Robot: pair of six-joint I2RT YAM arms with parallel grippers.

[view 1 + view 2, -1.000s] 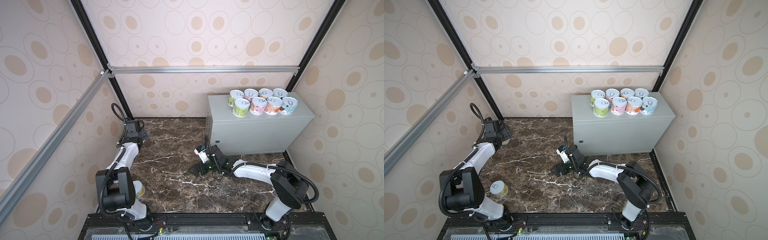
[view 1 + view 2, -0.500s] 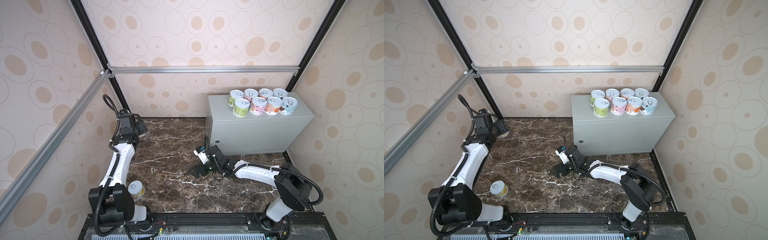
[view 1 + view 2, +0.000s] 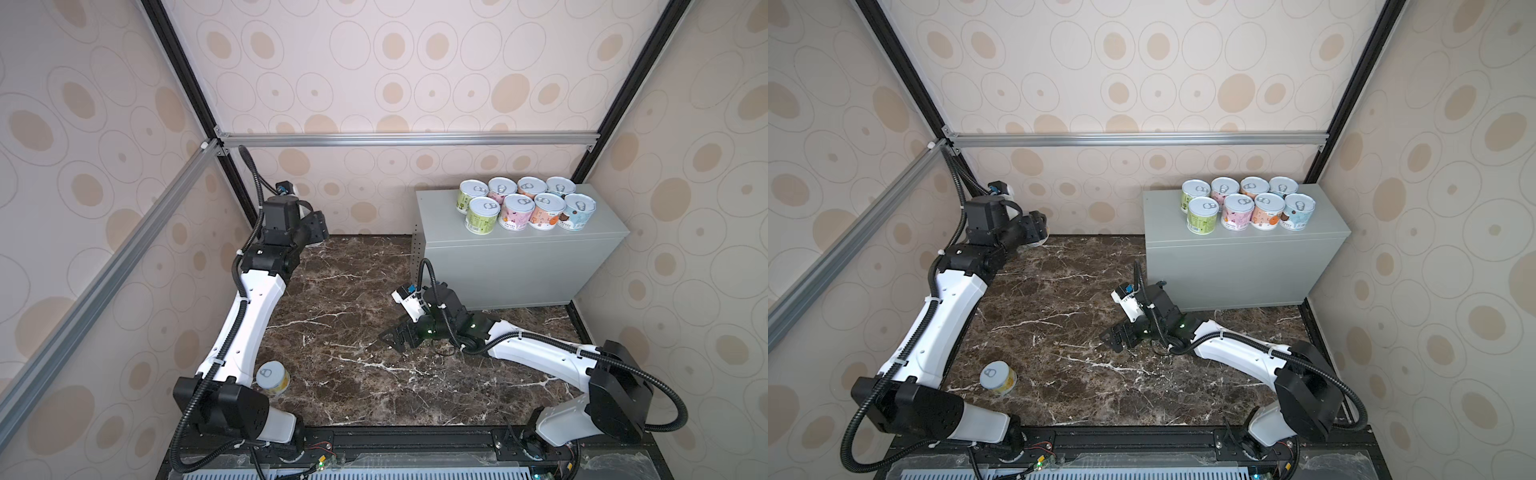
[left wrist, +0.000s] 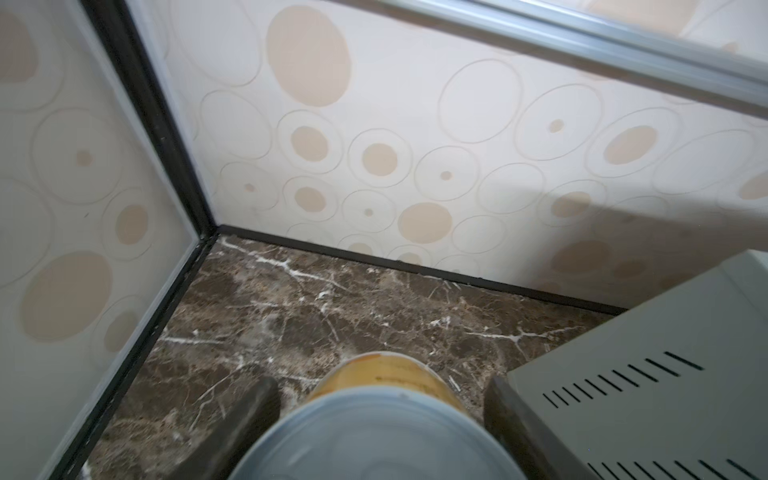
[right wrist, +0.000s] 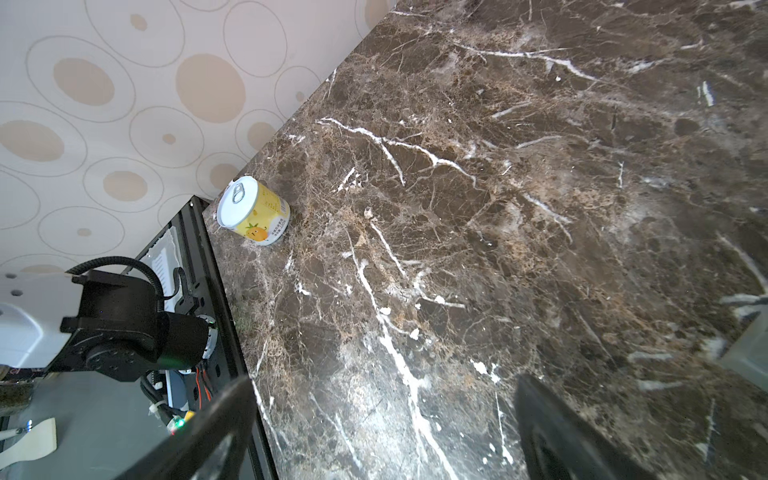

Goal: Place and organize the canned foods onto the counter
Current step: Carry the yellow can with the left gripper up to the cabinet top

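Pinching a held tin (image 4: 376, 440), short and round, with a yellow-orange paper label under a smooth silvery lid, between the dark fingers (image 4: 253, 411) of the left gripper (image 4: 380, 386). Keeping it well to the left of the counter (image 3: 519, 257), near the back wall.

Showing that counter as a plain light-grey metal box, flat on top, with slots along its left side. Carrying eight upright tins (image 3: 516, 212) toward the back right of the counter top, close-packed in two rows of four. Reading the front row as green, pink, orange and light blue, with a like row behind.

Spreading the right gripper (image 3: 395, 337) wide and empty, low over the veined dark-brown marble (image 3: 353, 316), just in front of the counter's left front corner.

Adding to the count a loose yellow tin (image 3: 272, 377) with a fruit drawing on its label. Placing it upright on the marble, well apart from the counter at its far front left, beside the left arm's base.
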